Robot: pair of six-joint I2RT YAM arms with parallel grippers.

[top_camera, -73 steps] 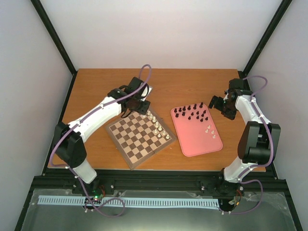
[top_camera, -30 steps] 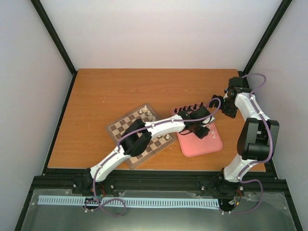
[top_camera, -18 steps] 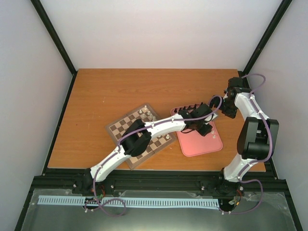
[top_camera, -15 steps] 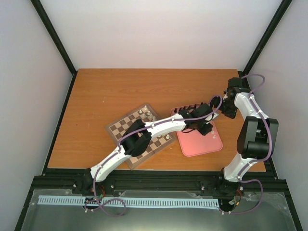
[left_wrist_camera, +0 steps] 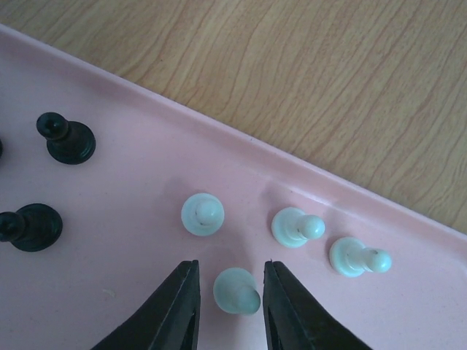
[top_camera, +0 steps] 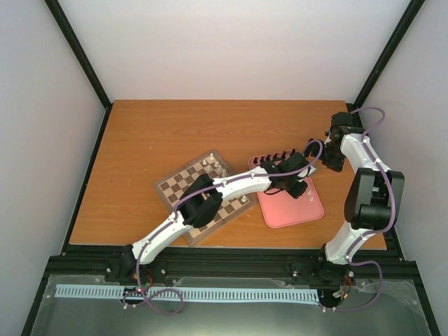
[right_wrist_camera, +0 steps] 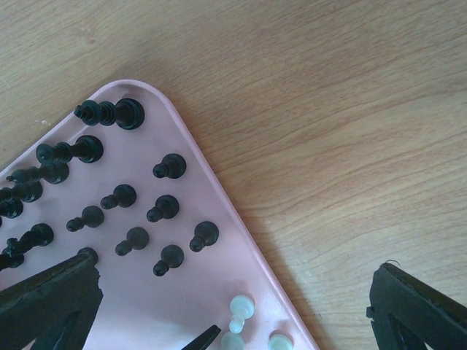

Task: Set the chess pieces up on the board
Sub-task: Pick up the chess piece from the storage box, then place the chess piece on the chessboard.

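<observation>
While we reach into the tray: the left arm lies across the board (top_camera: 173, 190), and its tip hangs over the pink tray (left_wrist_camera: 241, 144), near the tray's right edge.
Left gripper (left_wrist_camera: 230, 268): the jaws stand narrow, one finger on either side of a white pawn (left_wrist_camera: 236, 290). A sliver of pink shows beside the pawn, so we judge it not yet pinched.
White pawn: it stands on the tray floor by the right edge, with three more white pawns (left_wrist_camera: 202, 214) just beyond it, close together.
Right gripper (right_wrist_camera: 233, 281): spread wide and holding nothing, it hovers over the tray's far right corner and the desk (top_camera: 161, 133).
Black pieces (right_wrist_camera: 168, 166): they are clustered along the tray's far edge, apart from the white ones.
Board: it lies on the desk left of the tray, with a few white pieces (top_camera: 214, 165) along its far and right edges.
Risk, slip: the pawn is tiny and round, so an off-centre squeeze could squirt it out or tip it.
Risk, neighbours: the fingers pass close to the other pawns, and a skewed lift could knock them over.
Risk, carry: our left arm crosses the board, and a low swing back could sweep pieces that stand there.
Risk, arms: the right gripper sits near our left wrist, so the two could bump.
</observation>
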